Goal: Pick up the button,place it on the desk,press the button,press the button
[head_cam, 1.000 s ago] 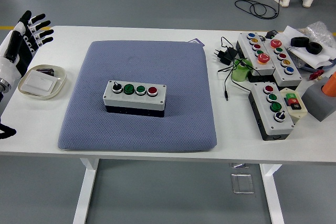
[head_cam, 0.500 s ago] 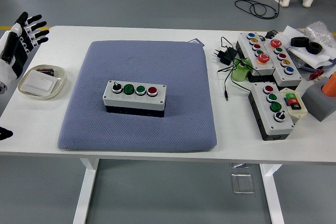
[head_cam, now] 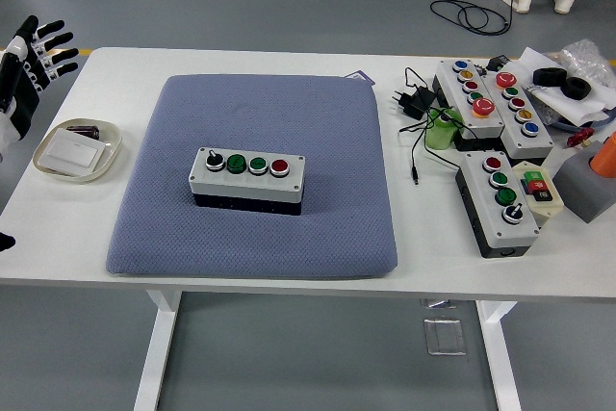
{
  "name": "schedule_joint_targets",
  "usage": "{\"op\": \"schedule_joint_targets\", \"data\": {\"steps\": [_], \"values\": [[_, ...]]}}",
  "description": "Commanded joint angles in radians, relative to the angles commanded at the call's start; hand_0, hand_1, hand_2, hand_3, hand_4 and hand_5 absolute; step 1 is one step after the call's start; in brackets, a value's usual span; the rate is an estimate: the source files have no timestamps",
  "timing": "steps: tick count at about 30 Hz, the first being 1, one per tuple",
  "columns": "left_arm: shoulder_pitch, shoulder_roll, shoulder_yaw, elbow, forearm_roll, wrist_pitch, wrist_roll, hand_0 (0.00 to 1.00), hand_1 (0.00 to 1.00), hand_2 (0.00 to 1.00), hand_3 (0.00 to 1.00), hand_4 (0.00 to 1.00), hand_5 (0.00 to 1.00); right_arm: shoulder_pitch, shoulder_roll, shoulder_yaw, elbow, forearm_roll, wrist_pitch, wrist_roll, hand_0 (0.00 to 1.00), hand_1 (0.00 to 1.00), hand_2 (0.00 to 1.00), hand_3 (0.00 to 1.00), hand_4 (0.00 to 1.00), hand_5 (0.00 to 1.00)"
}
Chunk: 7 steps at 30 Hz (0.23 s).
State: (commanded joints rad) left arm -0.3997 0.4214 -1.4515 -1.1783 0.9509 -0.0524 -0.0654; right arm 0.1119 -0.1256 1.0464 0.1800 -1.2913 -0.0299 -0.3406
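A grey button box lies in the middle of the blue-grey pad, carrying a black knob, two green buttons and a red button. My left hand is raised at the far left edge, beyond the table's left side, its fingers spread and holding nothing. It is far from the box. My right hand does not show.
A small beige dish with a white card sits left of the pad. At the right lie more button boxes, a black plug with cable, a green cup and an orange-topped grey block. A person's feet show at the top right.
My left hand has drawn back up and to the left, further off the table's left edge. The button box has not moved.
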Motion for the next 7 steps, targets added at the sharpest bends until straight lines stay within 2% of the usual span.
{"op": "schedule_joint_targets", "data": {"steps": [7], "values": [[-0.003,0.002,-0.005,-0.001,-0.003,-0.001,0.002,0.783,0.809,0.872,0.85,0.699,0.998,-0.001,0.004,0.01,0.0,-0.013,0.0,-0.002,0.656,0.649,0.69,0.59,0.391,0.252]]}}
